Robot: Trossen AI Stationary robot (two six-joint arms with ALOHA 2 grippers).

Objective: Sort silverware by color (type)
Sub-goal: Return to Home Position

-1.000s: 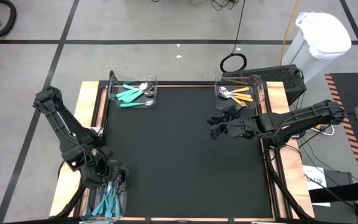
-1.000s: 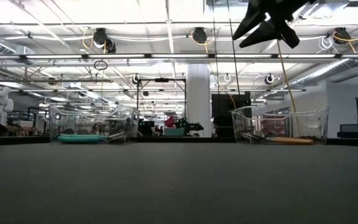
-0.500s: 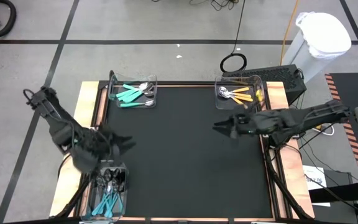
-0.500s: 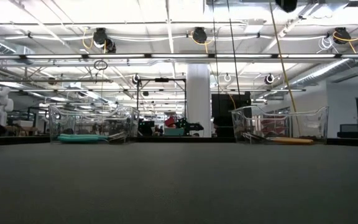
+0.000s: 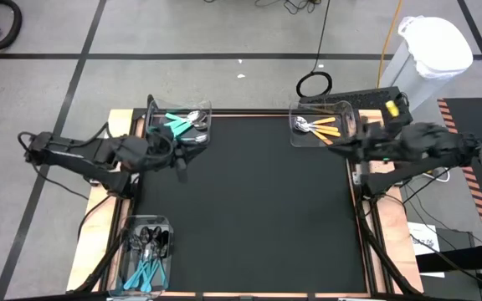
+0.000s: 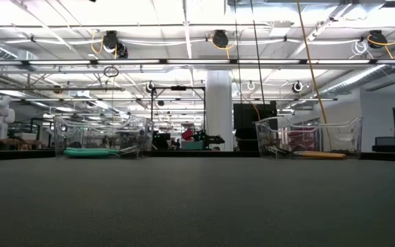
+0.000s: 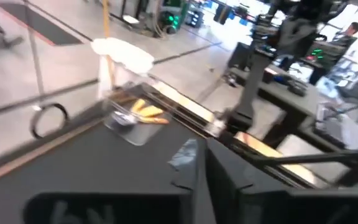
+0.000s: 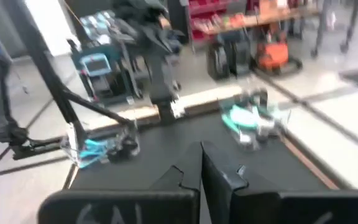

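Observation:
The silverware lies sorted in three clear bins. Teal-handled pieces [image 5: 176, 125] fill the far-left bin [image 5: 201, 109]. Orange-handled ones [image 5: 325, 127] lie in the far-right bin [image 5: 346, 109]. Teal pieces with dark heads [image 5: 145, 263] sit in the near-left bin [image 5: 166, 224]. My left gripper [image 5: 180, 167] hovers shut and level just on the near side of the far-left bin; nothing shows between its fingers [image 7: 204, 168]. My right gripper [image 5: 325, 144] hovers shut beside the far-right bin, also with nothing in it [image 8: 201, 163]. Neither gripper shows in the low view.
A black mat [image 5: 249, 209] covers the table between the bins, and wooden strips run along its left and right edges. Beyond the far-right corner stand a black box [image 5: 375, 104] and a white-bagged bin [image 5: 429, 50]. In the low view, both far bins [image 6: 101, 137] [image 6: 307, 137] stand at the far edge.
My left gripper has risen from the near-left bin, swung toward the far edge beside the far-left bin, turned level and shut. My right gripper has risen out of the low view, drawn back toward the table's right and far edges, and shut.

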